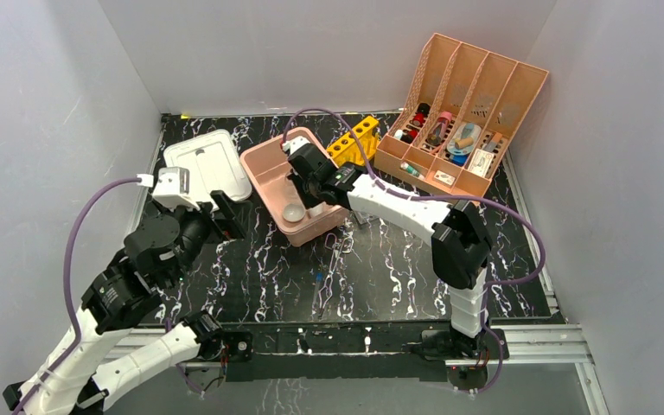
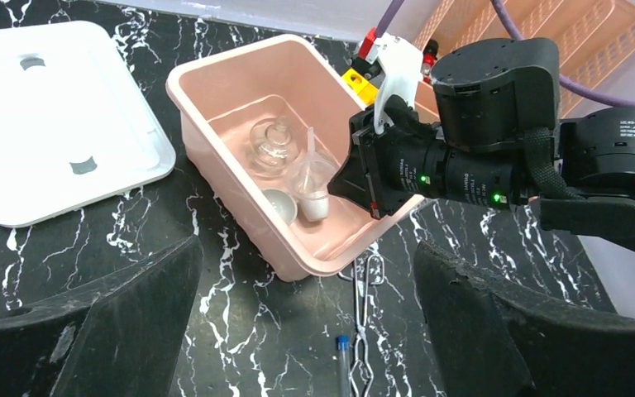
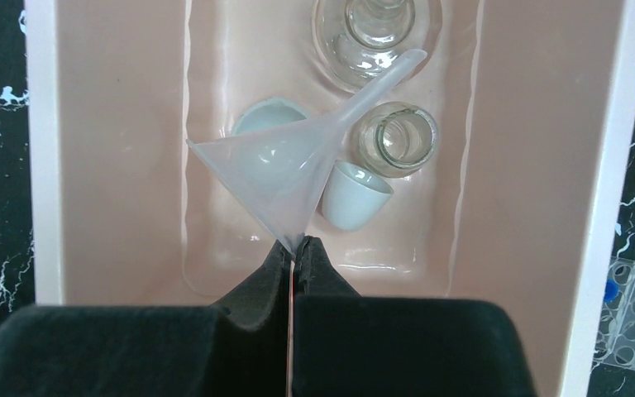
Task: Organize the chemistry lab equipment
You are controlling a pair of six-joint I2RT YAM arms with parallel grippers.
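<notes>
The right gripper (image 3: 295,248) is pinched tight on the rim of a translucent funnel (image 3: 285,178), holding it inside the pink tub (image 3: 116,165) with the spout slanting toward the round glass flask (image 3: 370,33) at the tub's far end. A small beaker (image 3: 395,139) and white dishes (image 3: 355,197) rest on the tub's floor beside the funnel. The left gripper (image 2: 306,273) hangs off the tub's front-left side, jaws spread wide and empty. The wire tongs (image 1: 333,259) lie on the table just in front of the tub.
</notes>
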